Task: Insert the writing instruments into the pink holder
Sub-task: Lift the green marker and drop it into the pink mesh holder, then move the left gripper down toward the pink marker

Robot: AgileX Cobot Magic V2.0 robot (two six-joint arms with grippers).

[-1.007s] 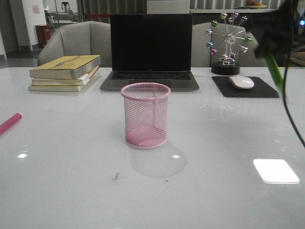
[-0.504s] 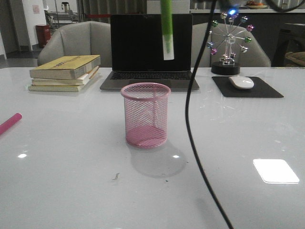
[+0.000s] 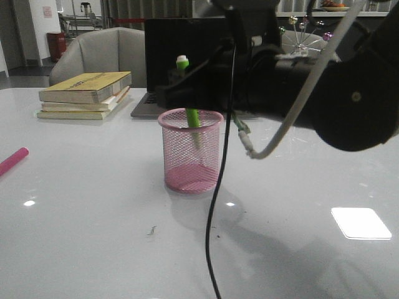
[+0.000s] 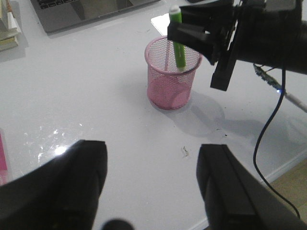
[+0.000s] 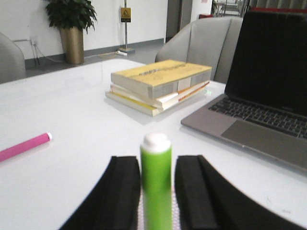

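At the far left edge of the white surface [image 3: 87, 212], a magenta pink marker [image 3: 12, 161] is seen lying flat, well apart from everything else. Behind it, toward the back of the surface, three books [image 3: 86, 94] are stacked, the top one with a yellow cover. Just beside the stack, an open laptop [image 3: 181, 62] with a dark screen is placed, largely covered by the right arm in the front view. In the middle of the surface, in front of the laptop, the pink wire-mesh holder [image 3: 191, 150] is stood upright. A lime green marker [image 3: 189, 106] is seen inside it, slightly tilted, with its lower part behind the mesh and its pale tip well above the rolled rim. The right gripper [image 3: 181, 93] is stretched across from the right, and its two black fingers [image 5: 123, 191] are set on either side of the green marker just above the holder; whether the pads are pressed against the marker or slightly parted from it cannot be told. A black cable [image 3: 219, 187] is hung from the right arm down to the near edge of the surface. The left gripper [image 4: 151, 187] is held wide apart and empty, hovering above the near part of the surface, well apart from the holder
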